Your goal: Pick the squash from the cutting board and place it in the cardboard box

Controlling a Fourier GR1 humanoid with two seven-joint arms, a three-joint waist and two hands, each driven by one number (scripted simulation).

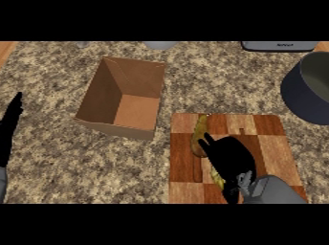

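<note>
A yellow-green squash (pixel 201 135) lies on the wooden cutting board (pixel 266 143), pointing away from me, its near part hidden under my right hand (pixel 231 155). That hand lies over the squash with its fingers curling down around it. The open cardboard box (pixel 121 98) stands on the counter left of and beyond the board, with nothing inside that I can see. My left hand (pixel 1 139) rests open at the left edge, fingers up.
A large dark blue pot (pixel 319 88) stands at the right, beyond the board. A grey appliance (pixel 279 46) and a pale round object (pixel 160 45) sit at the far edge. Wood flooring shows past the counter's left corner.
</note>
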